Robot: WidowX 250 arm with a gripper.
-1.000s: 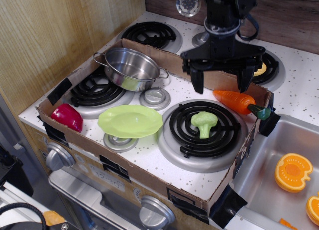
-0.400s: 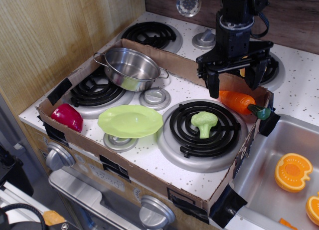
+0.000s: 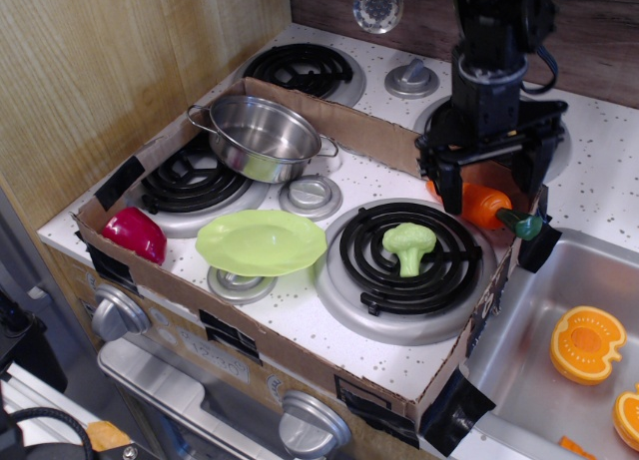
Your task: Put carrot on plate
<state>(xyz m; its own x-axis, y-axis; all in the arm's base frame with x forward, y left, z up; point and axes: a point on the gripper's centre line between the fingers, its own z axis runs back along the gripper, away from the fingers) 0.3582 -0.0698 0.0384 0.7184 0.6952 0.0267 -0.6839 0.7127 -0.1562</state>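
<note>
The orange toy carrot [image 3: 486, 205] with its dark green stem cap lies at the right end of the stove top, against the cardboard wall. My black gripper [image 3: 488, 187] is open and sits low over the carrot, one finger [image 3: 448, 187] on its left and the other [image 3: 526, 176] behind its right. I cannot tell whether the fingers touch it. The lime-green plate [image 3: 261, 241] rests at the front middle, raised on a burner knob, well to the left of the gripper.
A steel pot [image 3: 260, 136] stands on the front left burner. A green broccoli [image 3: 408, 244] lies on the front right burner. A red pepper [image 3: 134, 232] sits at the front left corner. A cardboard wall [image 3: 379, 131] rims the stove. Orange pumpkin halves [image 3: 586, 342] lie in the sink at right.
The gripper has moved right and down, from over the back of the stove to low around the carrot, its fingers still wide open. The carrot has not moved.
</note>
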